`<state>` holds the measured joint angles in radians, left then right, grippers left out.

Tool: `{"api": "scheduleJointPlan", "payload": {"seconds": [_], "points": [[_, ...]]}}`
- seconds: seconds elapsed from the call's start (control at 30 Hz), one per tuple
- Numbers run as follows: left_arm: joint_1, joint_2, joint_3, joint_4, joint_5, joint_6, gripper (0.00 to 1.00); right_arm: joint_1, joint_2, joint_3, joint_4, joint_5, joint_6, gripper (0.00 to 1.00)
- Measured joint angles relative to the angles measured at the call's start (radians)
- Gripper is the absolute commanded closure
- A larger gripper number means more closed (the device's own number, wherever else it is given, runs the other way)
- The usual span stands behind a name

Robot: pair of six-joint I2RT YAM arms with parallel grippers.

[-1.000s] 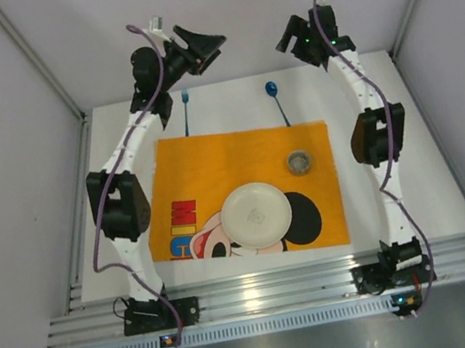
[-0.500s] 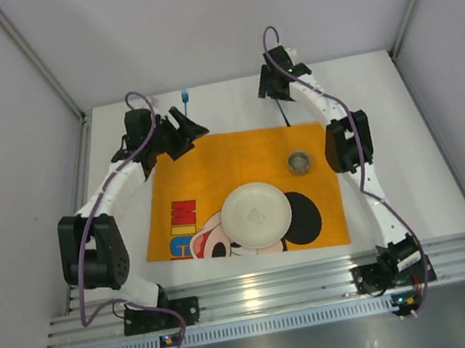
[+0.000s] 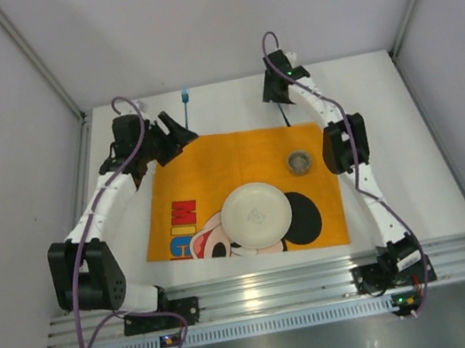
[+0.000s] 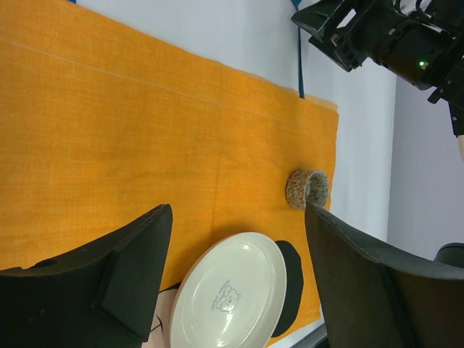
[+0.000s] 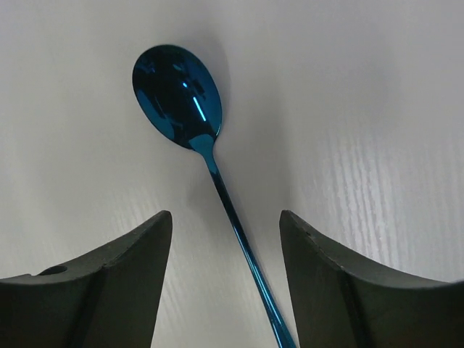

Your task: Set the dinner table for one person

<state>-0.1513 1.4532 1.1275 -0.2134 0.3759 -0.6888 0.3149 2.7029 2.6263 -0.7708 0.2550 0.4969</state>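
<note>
Plate: a white round plate [image 3: 257, 215] lies on the near half of the placemat, over the cartoon mouse's face. The left wrist view shows a small printed figure at its centre [image 4: 232, 301].
Cup: a small speckled cup [image 3: 300, 161] stands upright on the placemat near its right edge, beyond the plate and apart from it. Its inside is shaded and I cannot tell what it holds [image 4: 307, 189].
Placemat: an orange placemat [image 3: 230, 161] covers the middle of the dinner table, its near edge close to the table's near edge.
Surface: the dinner table [image 3: 401, 108] is matte white and shows bare around the mat on the left, right and far sides.
Fork: a blue fork [image 3: 185, 99] lies on the white surface just beyond the mat's far-left corner.
Spoon: a blue spoon [image 5: 177, 90] lies flat on the table near its far edge, with the handle running back towards the mat's far edge.
Room: plain grey walls on three sides, with an aluminium rail along the near edge where the arm bases sit.
Right gripper: the right gripper [image 5: 225, 217] is low over the table's far edge, jaws apart, one on either side of the spoon handle with white table showing in both gaps. It grips nothing.
Left gripper: the left gripper [image 4: 238, 217] is over the mat's far-left corner, jaws wide apart and holding nothing.
</note>
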Motion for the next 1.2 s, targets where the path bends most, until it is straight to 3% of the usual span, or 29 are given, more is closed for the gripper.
{"api": "scheduleJointPlan", "payload": {"seconds": [0.27,0.4,0.47,0.87,1.2], "points": [[0.003,-0.034,-0.048,-0.051,-0.028,-0.006,0.22,0.028,0.025,0.012,-0.039,-0.013,-0.017,0.63],[0.004,-0.061,-0.052,-0.077,-0.042,-0.013,0.22,0.029,0.025,0.015,-0.071,-0.009,-0.019,0.81],[0.005,-0.080,-0.052,-0.092,-0.053,-0.013,0.22,0.029,0.025,0.021,-0.094,-0.005,-0.025,0.85],[0.011,-0.149,-0.052,-0.144,-0.079,0.001,0.21,0.069,0.025,0.027,-0.158,0.091,-0.138,1.00],[0.011,-0.148,-0.052,-0.162,-0.071,0.017,0.22,0.068,-0.032,-0.069,-0.129,0.066,-0.157,1.00]]}}
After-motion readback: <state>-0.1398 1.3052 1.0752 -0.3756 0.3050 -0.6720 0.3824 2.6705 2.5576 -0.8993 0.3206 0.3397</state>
